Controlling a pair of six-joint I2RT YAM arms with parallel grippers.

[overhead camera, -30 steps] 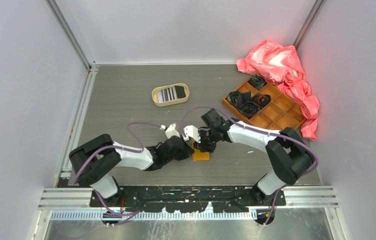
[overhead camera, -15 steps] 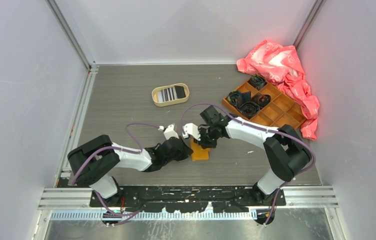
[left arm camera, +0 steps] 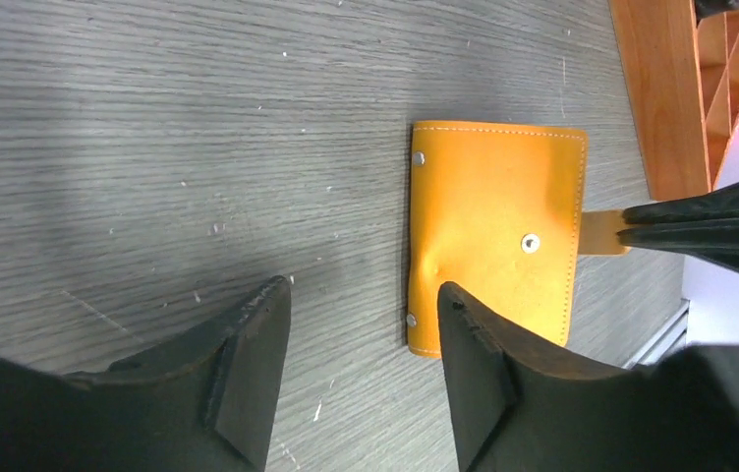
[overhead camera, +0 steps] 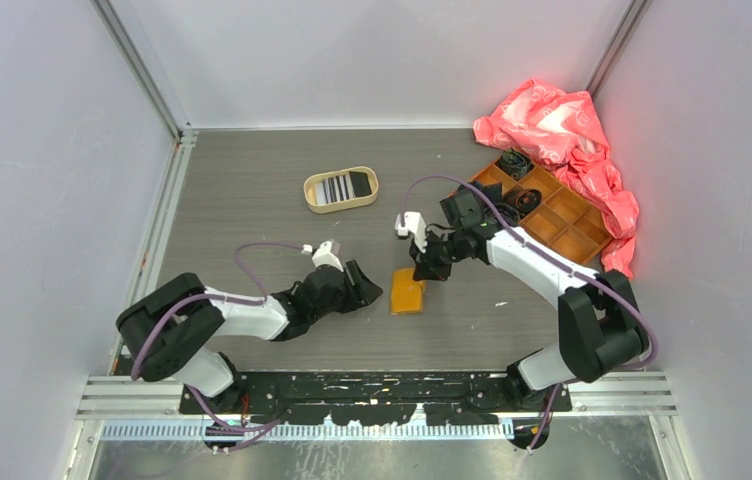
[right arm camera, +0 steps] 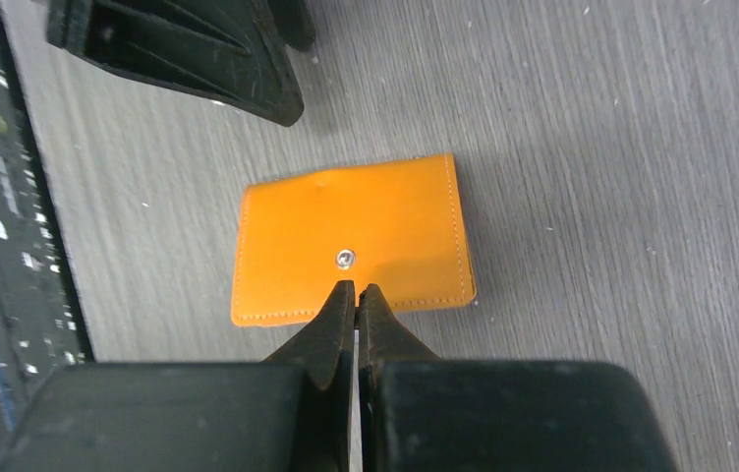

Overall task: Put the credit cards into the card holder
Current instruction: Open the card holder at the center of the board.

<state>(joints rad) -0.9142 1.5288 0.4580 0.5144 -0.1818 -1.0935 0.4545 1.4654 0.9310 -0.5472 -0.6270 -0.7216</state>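
Note:
The card holder (overhead camera: pixel 408 294), a flat orange wallet with a metal snap, lies folded shut on the grey table between the two arms. My right gripper (overhead camera: pixel 427 268) is at its far edge, shut on the little snap tab (left arm camera: pixel 601 234), fingertips pressed together (right arm camera: pixel 357 287). My left gripper (overhead camera: pixel 370 290) stands open just left of the holder, not touching it; in its wrist view the holder (left arm camera: pixel 493 226) lies beyond the right fingertip of the gripper (left arm camera: pixel 364 295). The credit cards, a striped one (overhead camera: pixel 332 189) and a black one (overhead camera: pixel 360 184), lie in the oval tan tray.
The oval tray's rim (overhead camera: pixel 307 190) sits at mid-table behind the left arm. An orange compartmented box (overhead camera: pixel 552 235) with dark rolled items stands at the right, beside a crumpled pink bag (overhead camera: pixel 557 125). The metal rail (overhead camera: pixel 382 385) runs along the near edge.
My left gripper opened, let go of the holder and drew back to the left. My right gripper shut on the tab and swung right and back, shifting the holder slightly.

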